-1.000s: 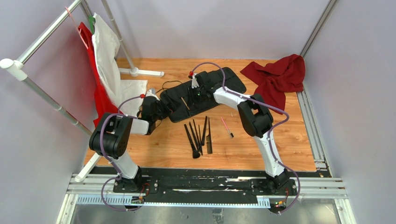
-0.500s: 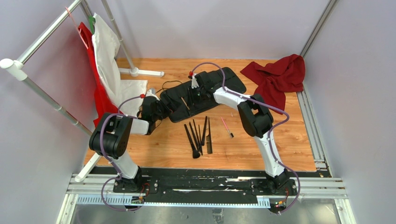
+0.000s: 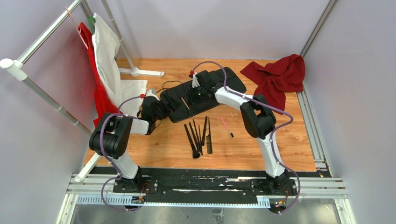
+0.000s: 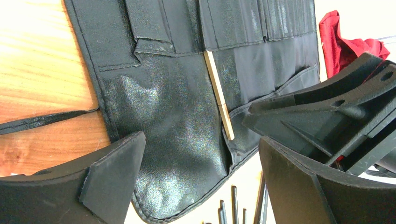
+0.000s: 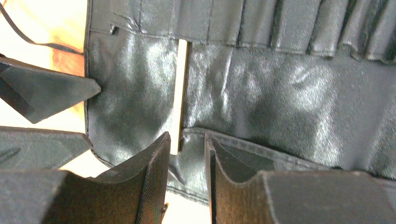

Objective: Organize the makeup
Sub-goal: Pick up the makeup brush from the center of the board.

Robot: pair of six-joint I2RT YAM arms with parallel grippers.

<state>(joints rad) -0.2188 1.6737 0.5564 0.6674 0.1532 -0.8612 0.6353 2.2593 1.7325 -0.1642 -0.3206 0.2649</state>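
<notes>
While tan brush (image 5: 180,93) pokes from the case (image 5: 280,93), right pincer (image 5: 187,137), barely open & empty, should push it in straight.

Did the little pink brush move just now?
No. The pink brush lies just where it was on the wooden table, at the same slant and the same gap from the black comb.

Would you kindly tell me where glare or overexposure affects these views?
Left wrist: the table is washed out at top left, and the case shows speckled sheen. Right wrist: the table beside the case is blown nearly white, the case glossy. Top external: evenly lit, no glare.
</notes>
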